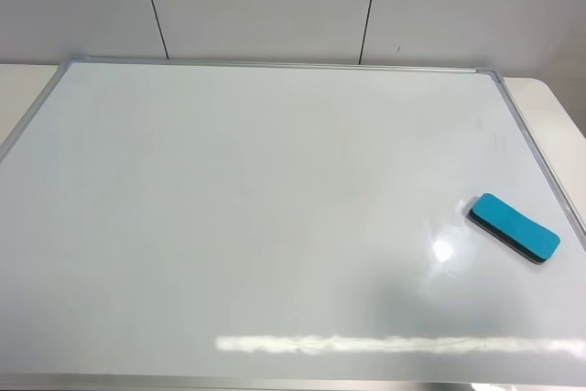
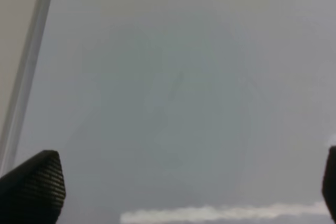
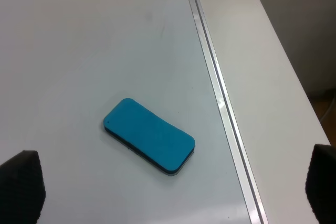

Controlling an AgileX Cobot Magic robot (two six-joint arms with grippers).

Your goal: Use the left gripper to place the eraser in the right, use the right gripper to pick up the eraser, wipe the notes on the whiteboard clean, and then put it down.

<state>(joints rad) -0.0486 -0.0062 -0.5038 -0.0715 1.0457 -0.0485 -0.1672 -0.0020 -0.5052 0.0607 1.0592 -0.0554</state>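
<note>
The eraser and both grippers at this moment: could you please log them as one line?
eraser: flat on whiteboard, right side near frame, ungripped | notes: none visible | left gripper: open, empty | right gripper: open, above eraser

Left tool (image 2: pixel 178 182) and right tool (image 3: pixel 173 187) both spread wide, holding nothing

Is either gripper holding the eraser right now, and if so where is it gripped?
Nothing is held. The eraser lies flat on the whiteboard, and both the left gripper and right gripper are open and empty.
</note>
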